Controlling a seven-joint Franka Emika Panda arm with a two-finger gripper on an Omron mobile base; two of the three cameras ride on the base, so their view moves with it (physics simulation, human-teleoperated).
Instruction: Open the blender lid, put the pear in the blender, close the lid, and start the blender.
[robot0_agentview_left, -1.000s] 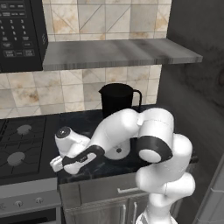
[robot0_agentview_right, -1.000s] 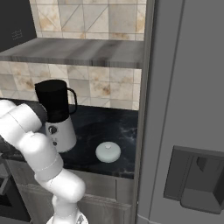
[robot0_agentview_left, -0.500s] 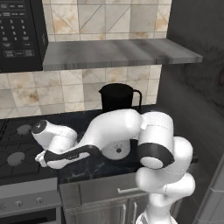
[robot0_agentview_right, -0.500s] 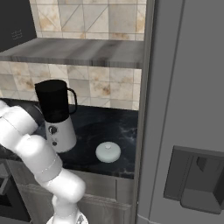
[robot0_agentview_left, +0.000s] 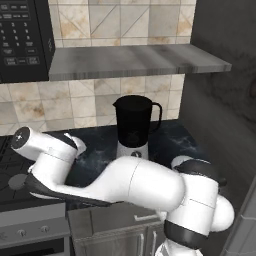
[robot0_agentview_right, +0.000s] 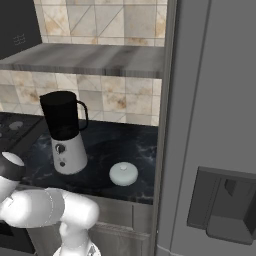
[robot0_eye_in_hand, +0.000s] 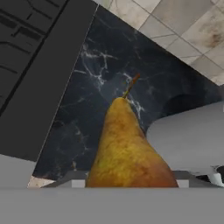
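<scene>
The pear (robot0_eye_in_hand: 127, 148) is held in my gripper above the dark counter, close below the hand camera, stem pointing away, orange-yellow with a reddish side. My gripper (robot0_agentview_left: 76, 145) hangs low over the counter's left part, beside the stove, mostly hidden by the wrist; its fingers cannot be made out. The blender (robot0_agentview_left: 132, 125) stands at the back with its dark jar uncovered, seen also as the blender (robot0_agentview_right: 64, 131), and its pale base (robot0_eye_in_hand: 188, 140) lies just right of the pear. The blender lid (robot0_agentview_right: 123, 174) rests on the counter to the blender's right.
A stove (robot0_agentview_left: 10, 172) borders the counter on the left, shown as black grates (robot0_eye_in_hand: 30, 65) near the pear. A microwave (robot0_agentview_left: 22, 40) and a grey shelf (robot0_agentview_left: 135, 61) hang above. A tall grey fridge (robot0_agentview_right: 215, 125) walls off the right side.
The arm has swung further left and stretched out low along the counter's front. The hand has turned in toward the counter beside the stove.
</scene>
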